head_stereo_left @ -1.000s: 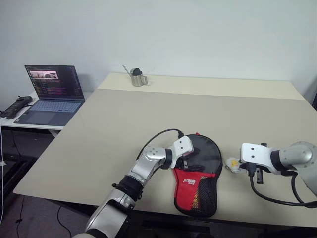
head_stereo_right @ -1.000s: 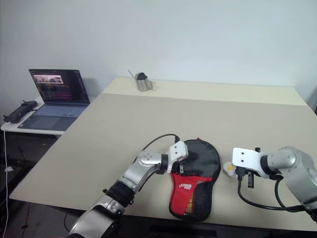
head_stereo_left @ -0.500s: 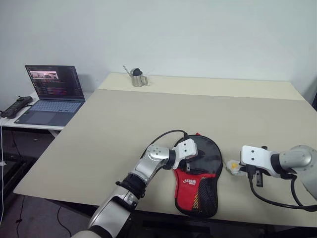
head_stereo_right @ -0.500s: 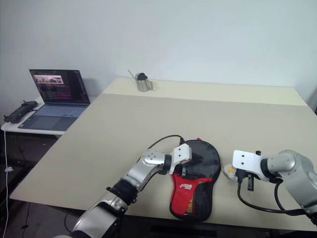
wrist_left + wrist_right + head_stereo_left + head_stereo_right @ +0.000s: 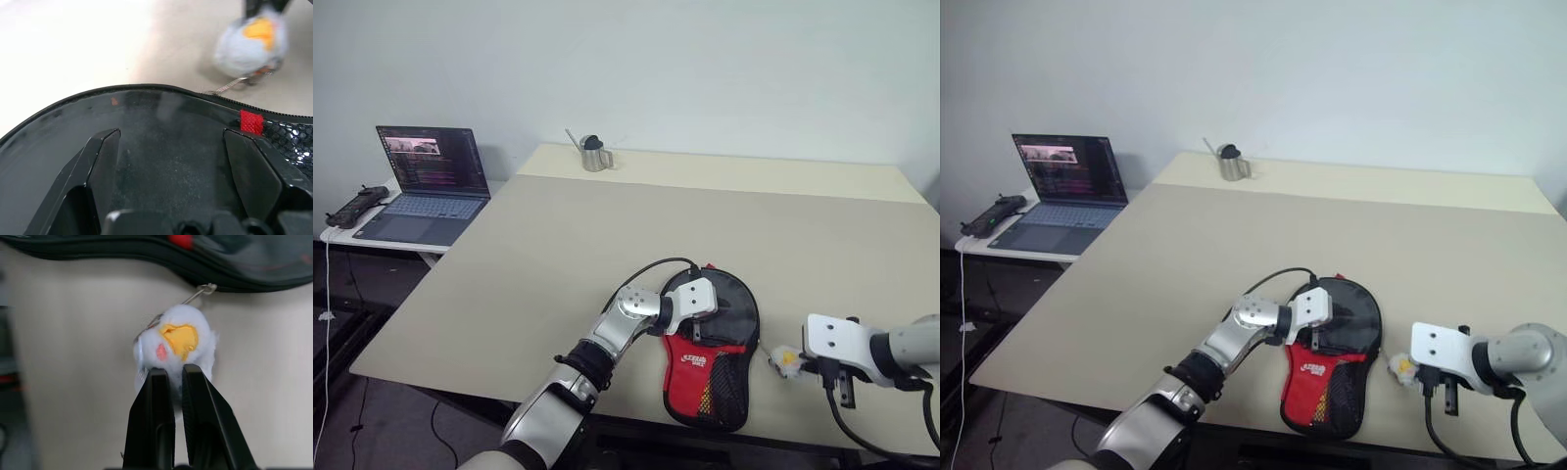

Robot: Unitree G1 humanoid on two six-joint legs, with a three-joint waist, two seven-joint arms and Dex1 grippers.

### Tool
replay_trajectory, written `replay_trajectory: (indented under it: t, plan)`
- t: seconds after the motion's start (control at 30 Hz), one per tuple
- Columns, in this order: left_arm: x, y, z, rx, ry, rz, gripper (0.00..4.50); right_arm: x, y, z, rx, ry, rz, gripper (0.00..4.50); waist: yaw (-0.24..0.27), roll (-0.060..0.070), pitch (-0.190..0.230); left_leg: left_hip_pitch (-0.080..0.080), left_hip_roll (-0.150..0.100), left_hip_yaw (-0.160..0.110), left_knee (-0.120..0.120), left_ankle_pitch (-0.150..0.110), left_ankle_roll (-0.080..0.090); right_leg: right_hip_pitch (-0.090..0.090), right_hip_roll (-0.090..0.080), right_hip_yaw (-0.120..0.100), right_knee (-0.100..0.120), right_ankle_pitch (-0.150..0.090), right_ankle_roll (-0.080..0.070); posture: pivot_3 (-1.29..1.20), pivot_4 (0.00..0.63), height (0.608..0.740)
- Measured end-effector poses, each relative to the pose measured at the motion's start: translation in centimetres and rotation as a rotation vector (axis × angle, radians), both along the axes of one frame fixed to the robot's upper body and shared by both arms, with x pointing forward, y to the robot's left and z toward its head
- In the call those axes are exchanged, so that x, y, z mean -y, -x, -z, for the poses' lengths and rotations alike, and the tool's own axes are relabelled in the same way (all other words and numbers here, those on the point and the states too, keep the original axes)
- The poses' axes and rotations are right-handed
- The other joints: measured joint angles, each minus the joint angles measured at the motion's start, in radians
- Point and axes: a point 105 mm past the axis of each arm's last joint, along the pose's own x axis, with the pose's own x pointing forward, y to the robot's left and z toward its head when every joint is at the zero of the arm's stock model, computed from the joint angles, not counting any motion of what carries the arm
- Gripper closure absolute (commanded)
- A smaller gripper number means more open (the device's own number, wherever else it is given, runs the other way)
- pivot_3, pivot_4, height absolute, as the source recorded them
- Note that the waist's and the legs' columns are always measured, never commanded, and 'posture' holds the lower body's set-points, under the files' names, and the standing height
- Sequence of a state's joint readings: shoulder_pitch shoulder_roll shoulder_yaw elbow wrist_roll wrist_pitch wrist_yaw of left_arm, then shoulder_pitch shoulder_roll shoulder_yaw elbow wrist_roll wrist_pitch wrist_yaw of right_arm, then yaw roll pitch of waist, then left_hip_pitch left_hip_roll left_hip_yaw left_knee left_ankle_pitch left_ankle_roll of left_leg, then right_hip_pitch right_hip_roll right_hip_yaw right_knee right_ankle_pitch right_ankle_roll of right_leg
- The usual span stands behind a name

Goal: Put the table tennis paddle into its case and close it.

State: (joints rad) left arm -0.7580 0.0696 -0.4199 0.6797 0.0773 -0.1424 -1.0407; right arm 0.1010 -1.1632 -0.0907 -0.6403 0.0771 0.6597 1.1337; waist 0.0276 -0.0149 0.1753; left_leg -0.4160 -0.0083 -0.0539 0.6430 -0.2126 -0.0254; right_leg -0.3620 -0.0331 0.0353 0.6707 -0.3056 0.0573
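A wide beige tabletop [image 5: 607, 235] carries the scene, with most of its surface bare toward the far and right sides. Near its front edge lies the case [image 5: 713, 357], a paddle-shaped black pouch whose long axis runs near to far: the round head lies farther in, and the red logo panel and mesh pocket point toward the near edge. The table tennis paddle appears to be already inside, though only dark fabric shows, so this cannot be confirmed. The left tool [image 5: 171, 161] rests over the round head of the case from its left side, its two black fingers [image 5: 100, 161] spread wide across the fabric, seemingly steadying it rather than gripping. Just right of the case, on bare tabletop, sits the white pompom charm [image 5: 178, 345], joined to the zipper rim by a thin metal link. The right tool [image 5: 170, 382] is pinched nearly shut on the right side of that charm. The closing move likely turns on this: the charm lies to the right of the case, beside the right arm, and pulling it along the rim should draw the zipper. There is little room toward the near edge and ample open space right and far. A small metal pitcher [image 5: 593, 155] stands at the far edge, and a laptop [image 5: 426, 186] sits on a side table to the left, both well apart.
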Motion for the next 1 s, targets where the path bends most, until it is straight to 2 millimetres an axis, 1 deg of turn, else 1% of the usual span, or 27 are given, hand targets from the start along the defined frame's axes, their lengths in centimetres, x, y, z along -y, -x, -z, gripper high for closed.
replay_trajectory:
  t: [0.07, 0.2, 0.27, 0.4, 0.5, 0.67, 0.8, 1.0]
  plan:
    - [0.2, 0.1, 0.1, -0.004, -0.003, 0.005, 0.85, -0.2, 0.9, -0.1, -0.015, -0.007, -0.007, 4.49, 0.001, 0.002, -0.002, 0.001, 0.0, -0.002, -0.001, 0.0, 0.0, 0.005, 0.0, -0.004, -0.008, 0.001, 0.001, 0.0, 0.15, 0.74]
    - [0.8, 0.4, 0.3, -0.008, 0.002, 0.023, 0.85, -0.7, 3.0, -0.3, -0.057, -0.01, -0.032, 4.49, 0.006, 0.002, -0.004, 0.0, -0.002, -0.004, 0.0, -0.002, 0.003, 0.01, -0.003, -0.007, -0.013, 0.0, 0.003, 0.0, 0.15, 0.74]
    - [1.0, 0.5, 0.2, -0.008, 0.004, 0.03, 0.85, -0.8, 3.6, -0.3, -0.068, -0.012, -0.037, 4.49, 0.007, 0.002, -0.004, 0.0, -0.005, -0.007, 0.0, -0.003, 0.003, 0.01, -0.006, -0.008, -0.014, -0.001, 0.005, 0.0, 0.15, 0.74]
    - [1.5, 0.6, 0.3, -0.019, 0.006, 0.037, 0.85, -2.1, 5.7, -0.2, -0.124, -0.04, -0.088, 4.49, 0.013, 0.002, -0.005, -0.001, -0.009, -0.014, 0.0, -0.003, 0.004, 0.012, -0.01, -0.014, -0.014, -0.002, 0.005, 0.0, 0.15, 0.74]
    - [1.5, 0.5, 0.3, -0.019, 0.003, 0.034, 0.85, -3.2, 7.2, 0.4, -0.204, -0.08, -0.133, 4.49, 0.012, 0.001, -0.005, -0.001, -0.011, -0.018, 0.0, -0.003, 0.004, 0.014, -0.012, -0.017, -0.014, -0.003, 0.007, 0.0, 0.15, 0.74]
    - [1.6, 0.4, 0.6, -0.023, 0.002, 0.029, 0.85, -4.6, 8.5, 1.2, -0.265, -0.117, -0.172, 4.49, 0.005, -0.002, -0.007, 0.001, -0.013, -0.021, 0.001, -0.003, 0.004, 0.017, -0.014, -0.021, -0.014, -0.003, 0.007, 0.0, 0.15, 0.74]
    - [1.7, 0.5, 0.6, -0.027, 0.004, 0.029, 0.85, -5.0, 9.2, 1.6, -0.308, -0.143, -0.181, 4.49, 0.004, -0.003, -0.009, 0.001, -0.015, -0.021, 0.0, -0.003, 0.004, 0.018, -0.017, -0.022, -0.014, -0.005, 0.009, 0.0, 0.15, 0.74]
    - [1.9, 0.5, 0.7, -0.029, 0.005, 0.029, 0.85, -5.9, 9.4, 1.9, -0.3, -0.169, -0.199, 4.49, 0.004, -0.004, -0.012, 0.001, -0.016, -0.022, 0.0, -0.003, 0.005, 0.019, -0.02, -0.023, -0.014, -0.005, 0.009, 0.0, 0.15, 0.74]
